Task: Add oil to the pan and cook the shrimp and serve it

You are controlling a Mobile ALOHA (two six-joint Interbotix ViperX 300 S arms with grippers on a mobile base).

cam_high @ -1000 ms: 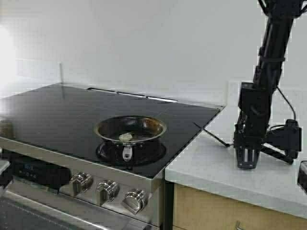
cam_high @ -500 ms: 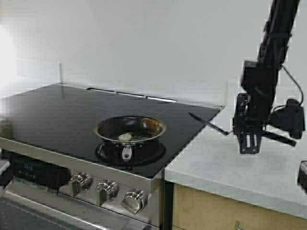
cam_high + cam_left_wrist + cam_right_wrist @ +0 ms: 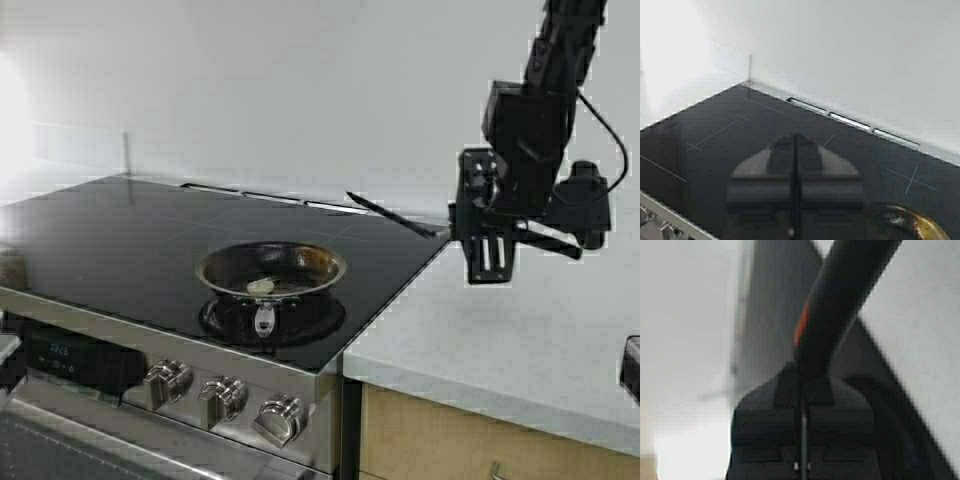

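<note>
Right gripper (image 3: 462, 228) has risen off the table (image 3: 520, 340), jaws clamped on a black utensil (image 3: 392, 214); shrimp (image 3: 262, 286) sits in pan (image 3: 272, 268); left gripper's (image 3: 795, 200) jaws are closed, holding nothing.

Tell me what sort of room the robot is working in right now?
Most likely a home kitchen: a black glass cooktop with steel knobs along its front, a pan holding a shrimp, and a pale countertop over wood cabinets.
</note>
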